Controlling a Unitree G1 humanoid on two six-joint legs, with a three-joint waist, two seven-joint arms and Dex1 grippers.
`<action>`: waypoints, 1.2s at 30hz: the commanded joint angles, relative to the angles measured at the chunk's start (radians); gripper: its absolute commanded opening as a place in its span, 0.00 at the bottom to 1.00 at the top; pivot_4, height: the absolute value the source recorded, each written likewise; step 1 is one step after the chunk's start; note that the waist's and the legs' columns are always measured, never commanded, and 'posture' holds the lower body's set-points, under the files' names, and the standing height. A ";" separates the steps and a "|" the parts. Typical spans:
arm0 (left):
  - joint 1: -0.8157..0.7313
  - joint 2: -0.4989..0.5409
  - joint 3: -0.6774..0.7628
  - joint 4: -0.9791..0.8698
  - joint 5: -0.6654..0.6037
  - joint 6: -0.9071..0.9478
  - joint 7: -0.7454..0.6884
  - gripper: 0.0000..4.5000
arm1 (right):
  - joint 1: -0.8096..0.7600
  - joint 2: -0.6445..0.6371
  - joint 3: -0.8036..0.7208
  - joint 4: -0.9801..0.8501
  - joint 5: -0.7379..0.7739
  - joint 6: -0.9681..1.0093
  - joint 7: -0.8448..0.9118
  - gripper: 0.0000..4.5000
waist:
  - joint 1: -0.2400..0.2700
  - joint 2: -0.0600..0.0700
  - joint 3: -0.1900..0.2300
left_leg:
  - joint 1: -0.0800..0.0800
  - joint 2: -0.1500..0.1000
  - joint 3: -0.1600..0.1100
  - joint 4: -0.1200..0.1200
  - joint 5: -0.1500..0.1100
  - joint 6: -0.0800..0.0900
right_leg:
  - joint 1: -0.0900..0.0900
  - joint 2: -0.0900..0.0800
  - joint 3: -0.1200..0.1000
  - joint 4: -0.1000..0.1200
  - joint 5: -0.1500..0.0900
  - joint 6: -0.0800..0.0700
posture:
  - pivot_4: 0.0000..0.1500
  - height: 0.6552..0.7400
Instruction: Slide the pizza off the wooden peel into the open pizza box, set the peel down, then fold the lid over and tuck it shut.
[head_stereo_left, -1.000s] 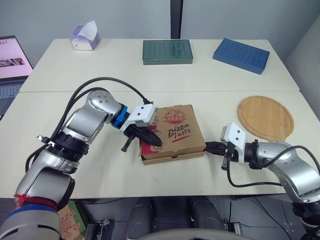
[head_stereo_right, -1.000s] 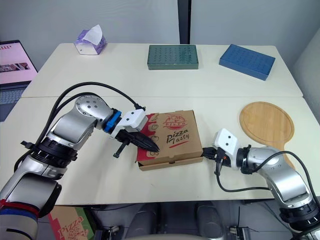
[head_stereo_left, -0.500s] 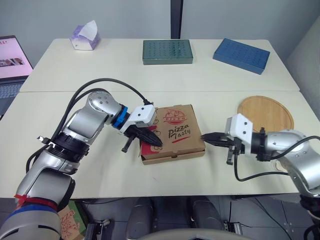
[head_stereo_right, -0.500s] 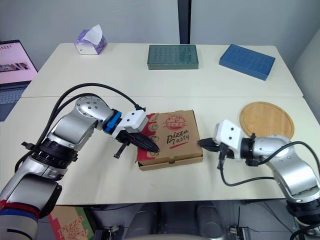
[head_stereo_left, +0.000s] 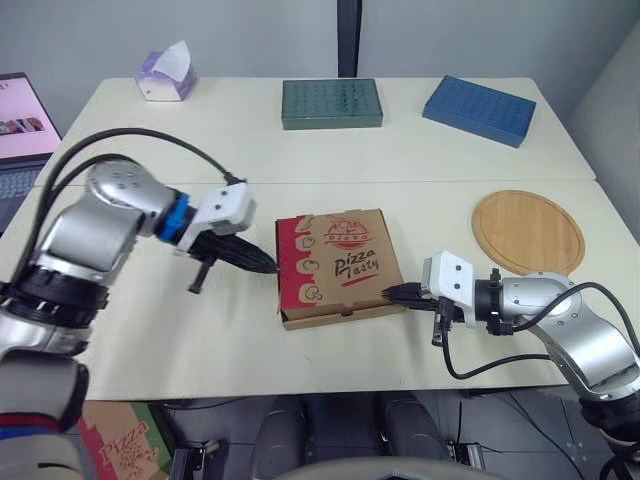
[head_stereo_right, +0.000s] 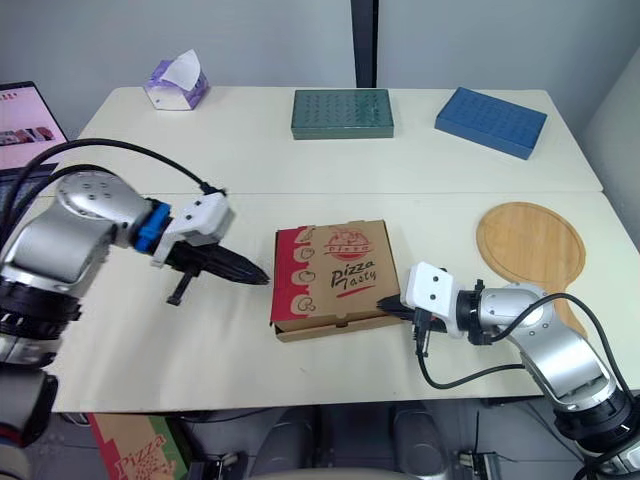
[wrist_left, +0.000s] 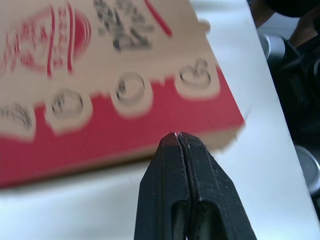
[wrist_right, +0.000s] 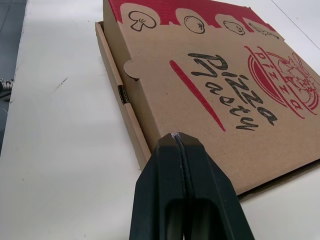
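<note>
Pizza box (head_stereo_left: 338, 265): this brown cardboard pizza box with a red printed band and the words "Pizza Tasty" lies closed and flat at the centre of the head view, on the near half of the pale cream table (head_stereo_left: 150, 330). Its lid is down. In the right wrist view a small rounded tab sits against the side wall, which stands slightly proud of the lid's edge.

The round light wooden peel (head_stereo_left: 528, 232) lies flat and bare on the table at the right of the frame, well apart from the box.

The left gripper (head_stereo_left: 272, 269) comes in from the left of the frame. Its two black fingers are pressed together on nothing, and their tip is just beside the box's red-banded left edge. Whether it touches the cardboard cannot be told.

The right gripper (head_stereo_left: 388, 292) reaches in from the lower right, its fingers likewise clenched and empty. Its tip is at the box's lower right side, near the front corner, and contact there cannot be told either.

Along the far edge of the table, at the top of the frame, stand a dark green rectangular tray (head_stereo_left: 331, 103), a blue flat box (head_stereo_left: 479, 110) and a lilac tissue box (head_stereo_left: 165, 75). An open laptop (head_stereo_left: 20, 120) shows at the upper left edge.
</note>
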 joint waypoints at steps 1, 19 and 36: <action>0.059 0.011 0.021 -0.072 -0.016 0.006 0.001 0.00 | -0.002 -0.008 0.005 0.003 -0.006 -0.012 0.016 0.00 | 0.001 0.000 0.000 | 0.000 0.000 0.000 0.000 0.000 0.000 | 0.000 0.000 0.000 0.000 0.000 0.000 | 1.00 0.86; 0.135 -0.118 0.039 -0.132 0.062 0.049 0.113 0.00 | -0.001 0.000 0.016 0.001 -0.013 -0.011 0.030 0.00 | 0.009 0.000 0.000 | 0.000 0.000 0.000 0.001 0.000 0.000 | 0.000 0.000 0.000 0.000 0.000 0.000 | 1.00 0.86; 0.193 -0.220 0.085 -0.165 0.018 0.216 0.311 0.00 | -0.019 0.003 0.063 0.049 -0.110 -0.068 0.006 0.00 | 0.007 0.000 0.000 | 0.001 0.000 0.000 0.000 0.000 0.000 | 0.000 0.000 0.000 0.001 0.000 0.000 | 1.00 0.86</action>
